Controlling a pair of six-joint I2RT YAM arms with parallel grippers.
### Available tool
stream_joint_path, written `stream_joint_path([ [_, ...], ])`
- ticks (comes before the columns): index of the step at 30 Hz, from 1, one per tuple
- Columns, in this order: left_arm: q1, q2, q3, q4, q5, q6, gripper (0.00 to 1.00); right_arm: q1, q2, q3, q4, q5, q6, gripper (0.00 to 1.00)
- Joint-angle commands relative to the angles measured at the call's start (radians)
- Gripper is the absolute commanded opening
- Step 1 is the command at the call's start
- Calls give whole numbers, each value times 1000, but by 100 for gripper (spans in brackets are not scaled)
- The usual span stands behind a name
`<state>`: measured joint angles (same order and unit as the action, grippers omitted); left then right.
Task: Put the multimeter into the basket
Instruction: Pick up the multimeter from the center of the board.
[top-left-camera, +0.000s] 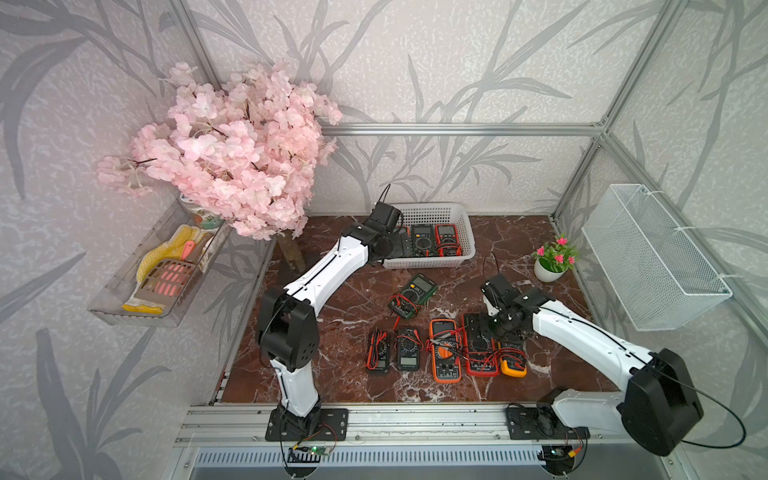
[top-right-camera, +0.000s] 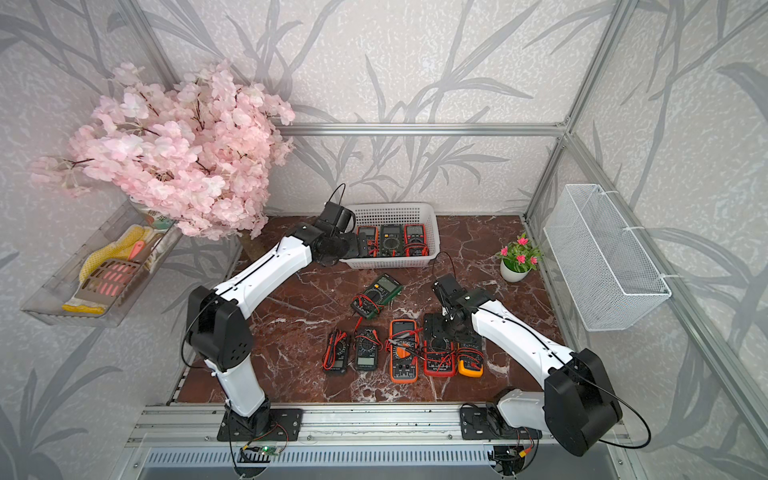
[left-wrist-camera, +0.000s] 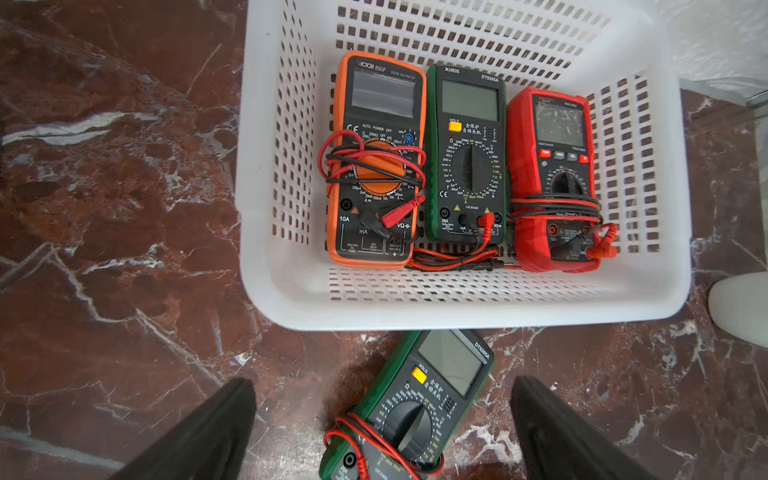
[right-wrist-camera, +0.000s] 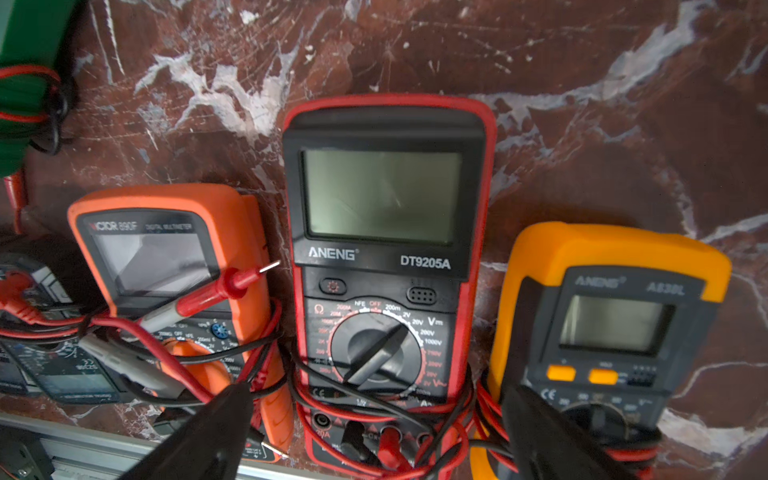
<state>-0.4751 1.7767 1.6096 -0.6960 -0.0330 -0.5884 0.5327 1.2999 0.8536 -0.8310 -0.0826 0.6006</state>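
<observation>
The left gripper (left-wrist-camera: 382, 386) is held released at the left end of the basket (top-left-camera: 430, 214), upper centre; the right gripper (right-wrist-camera: 378, 388) is spread, empty, over the red multimeter (right-wrist-camera: 386, 249).

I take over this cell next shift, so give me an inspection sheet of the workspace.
Surface: veined red-brown marble table.
Job's things: basket at the back holds three multimeters; six more on the table: a green meter askew, five in a front row.
Clutter: potted plant at the right edge.
Grippers: left gripper open, empty, at the basket; right gripper open, empty, over the row's red meter.
Cables: red and black leads wound on the meters, tangled across the row.
Surroundings: wire basket on the right wall, clear tray with gloves on the left wall, pink blossoms.
</observation>
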Motion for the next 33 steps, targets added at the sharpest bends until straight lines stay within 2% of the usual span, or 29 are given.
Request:
stream_joint_path([
  [1,3,-65,-69,36,-21,-21,100,10,20,-10,10,23,-6,99],
  [11,3,-135,-176,72,-8,-62,100,21,92,-3,32,32,-18,99],
  [33,15,-135,-190,72,-9,-45,100,50,249,30,76,48,-14,99],
])
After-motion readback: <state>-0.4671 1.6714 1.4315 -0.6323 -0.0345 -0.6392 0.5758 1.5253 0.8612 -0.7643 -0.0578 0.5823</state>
